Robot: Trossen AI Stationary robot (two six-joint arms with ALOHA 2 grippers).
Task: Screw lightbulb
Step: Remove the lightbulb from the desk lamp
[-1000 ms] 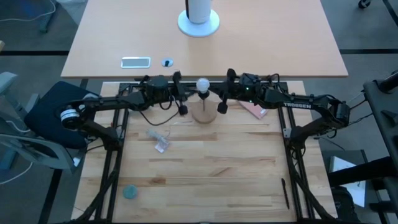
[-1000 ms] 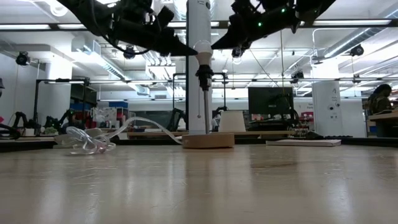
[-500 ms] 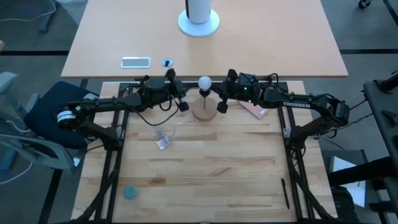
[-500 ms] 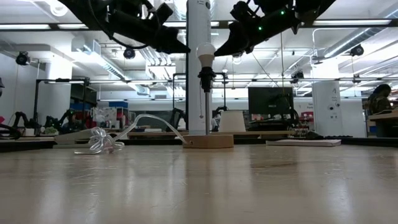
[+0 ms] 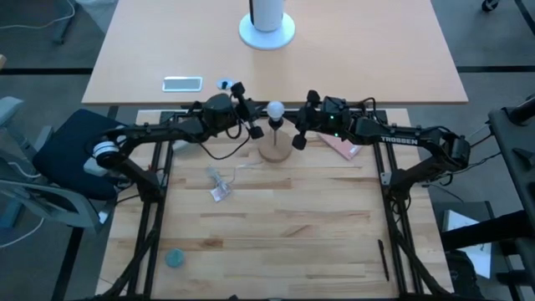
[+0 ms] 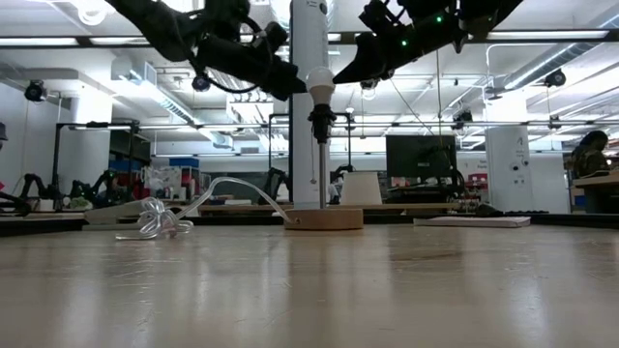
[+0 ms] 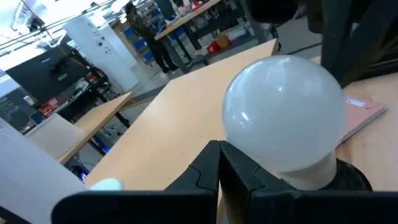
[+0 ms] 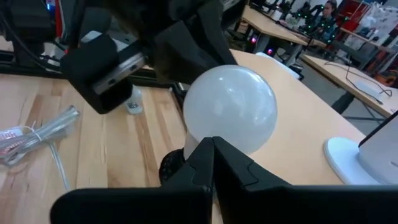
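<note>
Two grippers flanking the lightbulb (image 5: 273,109) near the upper middle of the high view. Sitting upright atop the black socket (image 6: 319,120) on its thin post, above the round wooden base (image 5: 274,150). Left gripper (image 5: 250,114) hanging just left of the bulb, fingers pressed together in its wrist view, clamped on nothing. Right gripper (image 5: 298,125) hanging just right of the bulb, fingers likewise pressed together. Lying left of the base: crumpled clear wrapper (image 5: 216,185).

One lightbulb (image 5: 273,109), one wooden stand (image 5: 274,152), one plastic wrapper (image 5: 216,184), two arms.
</note>
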